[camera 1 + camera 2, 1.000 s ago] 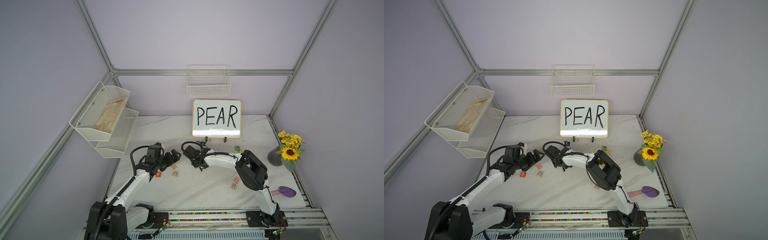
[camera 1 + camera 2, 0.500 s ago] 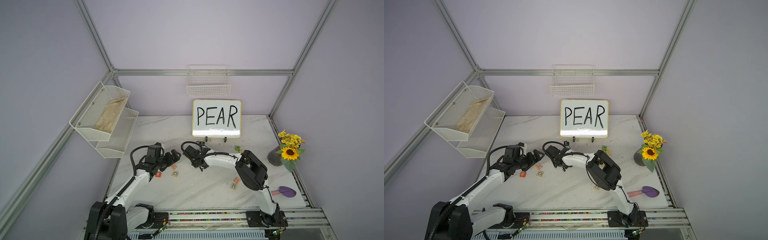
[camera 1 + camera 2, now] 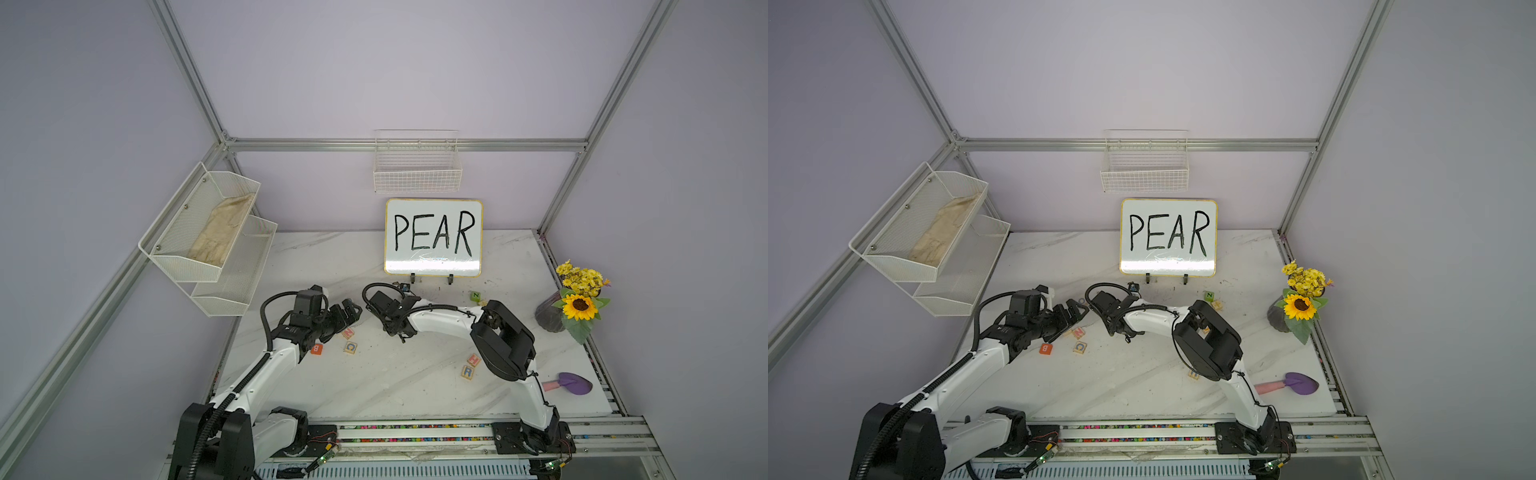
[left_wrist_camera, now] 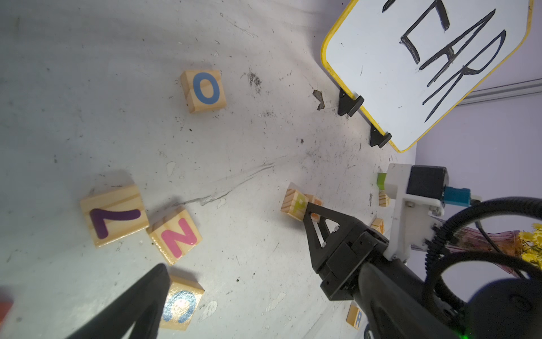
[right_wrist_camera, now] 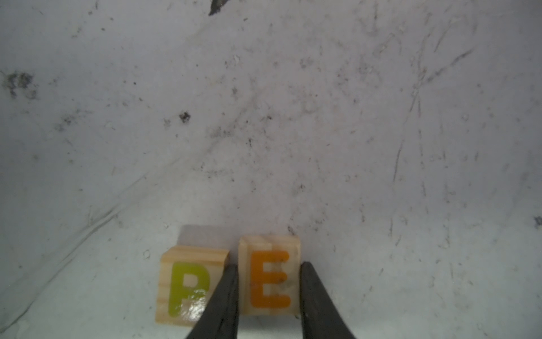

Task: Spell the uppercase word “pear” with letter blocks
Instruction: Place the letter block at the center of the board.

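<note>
Right end effector (image 5: 269, 265) pinching E block (image 5: 269, 281), P block (image 5: 187, 289) beside (1 finger (image 5: 224, 296) between), left end effector (image 3: 350, 311) wide

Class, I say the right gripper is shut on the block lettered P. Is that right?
Not quite: the right gripper is shut on the block lettered E; the P block stands beside it, outside the jaws. The right wrist view shows this.

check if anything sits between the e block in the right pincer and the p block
Only a finger of the right pincer: it fills the gap between the gripped pale wooden cube with the orange E and the pale wooden cube with the yellow-green P. Nothing else.
</note>
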`<state>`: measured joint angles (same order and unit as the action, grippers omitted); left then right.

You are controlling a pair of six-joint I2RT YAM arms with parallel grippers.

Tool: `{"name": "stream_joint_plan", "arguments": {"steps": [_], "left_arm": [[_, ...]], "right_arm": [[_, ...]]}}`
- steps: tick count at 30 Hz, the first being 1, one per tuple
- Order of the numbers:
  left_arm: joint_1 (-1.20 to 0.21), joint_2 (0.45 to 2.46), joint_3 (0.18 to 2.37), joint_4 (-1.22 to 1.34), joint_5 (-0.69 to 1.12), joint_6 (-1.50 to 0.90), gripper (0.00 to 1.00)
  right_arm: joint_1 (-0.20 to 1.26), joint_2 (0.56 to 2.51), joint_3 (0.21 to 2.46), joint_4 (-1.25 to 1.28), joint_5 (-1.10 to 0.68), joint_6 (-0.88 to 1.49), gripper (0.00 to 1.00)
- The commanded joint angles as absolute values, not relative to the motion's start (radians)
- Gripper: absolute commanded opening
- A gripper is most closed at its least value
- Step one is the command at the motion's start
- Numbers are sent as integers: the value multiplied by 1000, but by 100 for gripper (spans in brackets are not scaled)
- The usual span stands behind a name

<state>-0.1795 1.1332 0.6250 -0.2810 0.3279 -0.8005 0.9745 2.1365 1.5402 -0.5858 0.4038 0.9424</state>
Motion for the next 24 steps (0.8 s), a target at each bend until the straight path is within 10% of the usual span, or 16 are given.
{"name": "stream_joint_plan", "arguments": {"steps": [1, 24], "left_arm": [[-184, 1122, 696, -274, 328, -788, 100], [-184, 1115, 690, -266, 331, -793, 100]], "right_arm": [[973, 2132, 1520, -643, 386, 974, 32], [983, 2120, 1519, -668, 388, 974, 33]]}}
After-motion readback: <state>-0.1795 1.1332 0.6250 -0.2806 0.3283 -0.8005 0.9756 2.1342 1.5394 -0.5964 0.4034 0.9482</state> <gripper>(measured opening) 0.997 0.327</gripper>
